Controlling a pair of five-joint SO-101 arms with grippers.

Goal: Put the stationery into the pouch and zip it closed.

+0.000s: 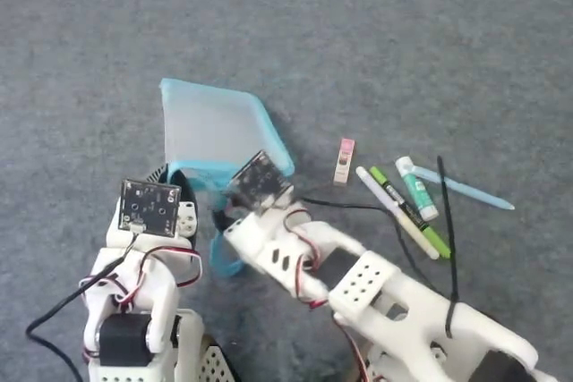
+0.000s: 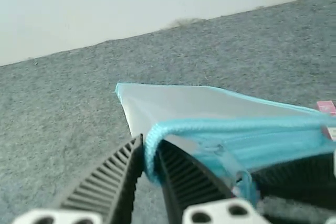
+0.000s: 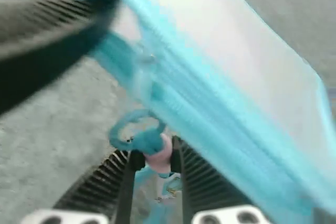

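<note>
The translucent pouch [image 1: 210, 127] with blue trim lies tilted at the middle of the grey mat. My left gripper [image 2: 149, 149] is shut on the pouch's [image 2: 210, 108] blue zipper edge at its near corner. Beside it, my right gripper [image 3: 155, 157] is shut on the blue-and-pink zipper pull [image 3: 149, 142] under the pouch's [image 3: 236, 77] mouth. To the right on the mat lie a pink eraser [image 1: 344, 160], a white pen [image 1: 394, 212], a green marker [image 1: 414, 214], a glue stick [image 1: 416, 187] and a light blue pen [image 1: 467, 188].
A black cable [image 1: 448, 221] runs across the stationery toward the right arm's base. The left gripper's dark fingers [image 3: 42, 40] stand close beside the right gripper. A pale wall borders the mat's far edge.
</note>
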